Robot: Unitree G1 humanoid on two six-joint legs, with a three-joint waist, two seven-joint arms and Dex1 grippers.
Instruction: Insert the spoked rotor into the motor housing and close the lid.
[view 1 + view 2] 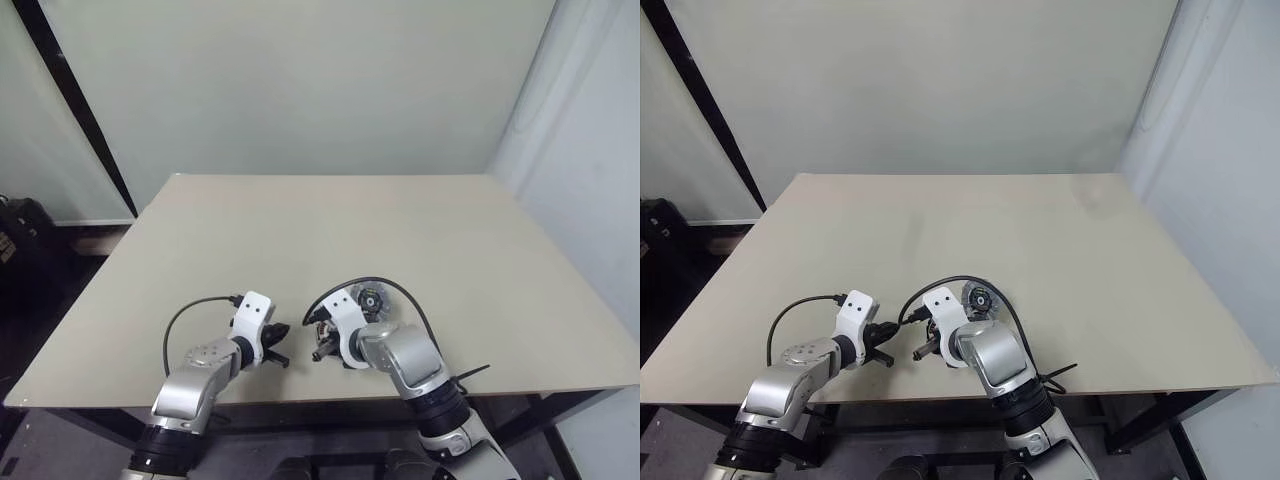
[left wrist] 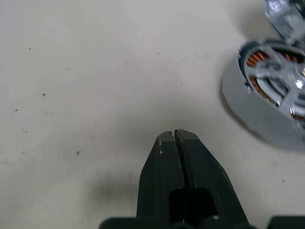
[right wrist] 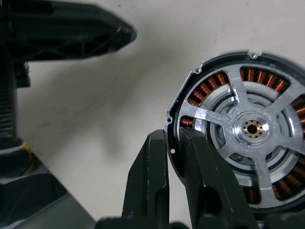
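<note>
No writing shows; right tool (image 3: pixel 174 143) pinches the motor housing (image 3: pixel 248 129) rim, left tool (image 2: pixel 174 136) fully closed.

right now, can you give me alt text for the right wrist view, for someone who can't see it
The right gripper pinches the dark rim of the motor housing, whose copper windings show behind the pale spokes of the spoked rotor with its brass centre. The assembly rests on a pale table. The left gripper, black and shut, reaches in beside it.
</note>
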